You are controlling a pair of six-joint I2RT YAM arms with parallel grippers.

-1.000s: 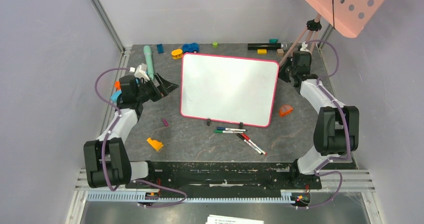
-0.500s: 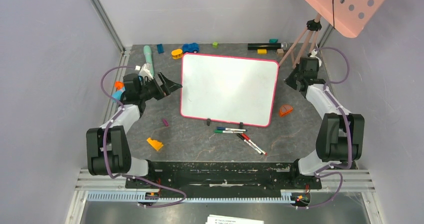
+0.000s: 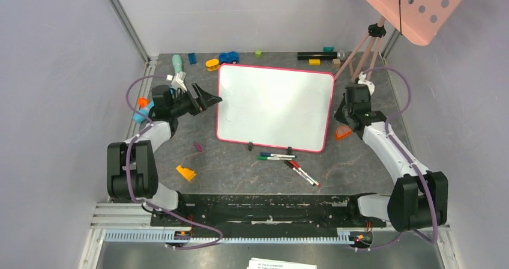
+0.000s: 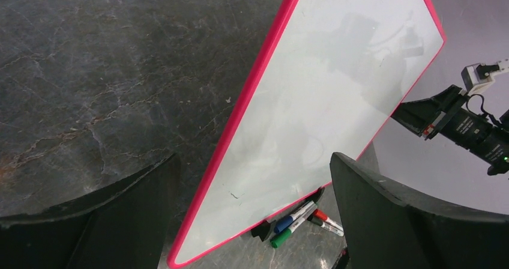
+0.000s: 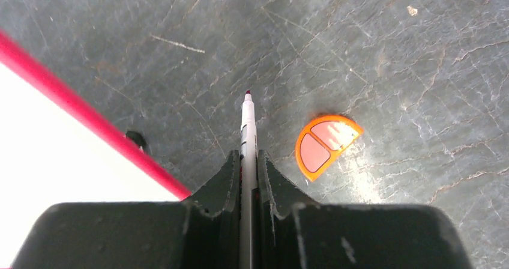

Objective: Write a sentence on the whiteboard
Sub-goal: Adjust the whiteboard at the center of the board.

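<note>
The right jaws are shown clamped on a marker (image 5: 247, 125) only by the wrist view; from above the grip is hidden. The left jaws are spread wide beside the whiteboard (image 3: 276, 104), propped on the bench (image 3: 240, 161); writing cannot be made out.

Along the far edge of the dark marbled surface (image 3: 234, 176) lay a mint-green handle (image 3: 178, 65), a blue block (image 3: 192, 57), a yellow piece (image 3: 212, 64), a blue toy car (image 3: 228, 57), a green cube (image 3: 258, 53) and a black bar (image 3: 316, 56). Nearer the near edge lay an orange wedge (image 3: 185, 173) and several markers (image 3: 276, 156), and an orange half-disc (image 5: 327, 143) sat toward the right edge.
</note>
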